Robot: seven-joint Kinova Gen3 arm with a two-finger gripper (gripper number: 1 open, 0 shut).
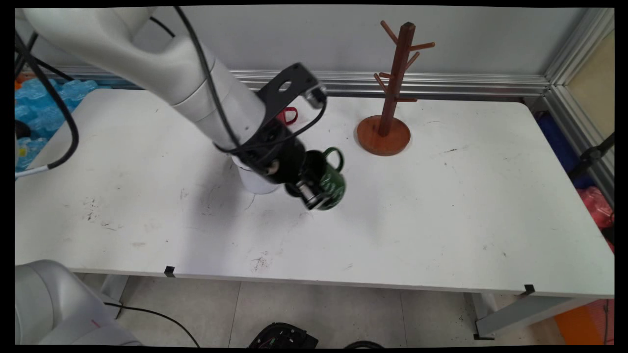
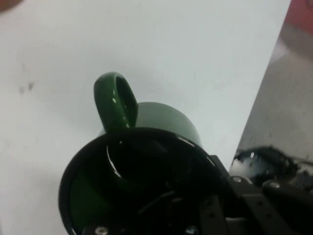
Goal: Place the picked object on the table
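This looks like a robotics lab or test cell. A scuffed white table (image 1: 441, 235) stands against a plain grey wall (image 1: 490, 39), edged by aluminium framing rails (image 1: 441, 84), with a white robot arm (image 1: 196, 83) trailing black cables (image 1: 68, 122) over it. Below, a tiled floor (image 1: 343, 314) carries loose cables, and coloured clutter sits past the table's ends.

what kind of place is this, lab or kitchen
Most likely a robotics lab or test bench: a scuffed white table framed by aluminium rails, and a gripper holding a green mug near a wooden mug tree.
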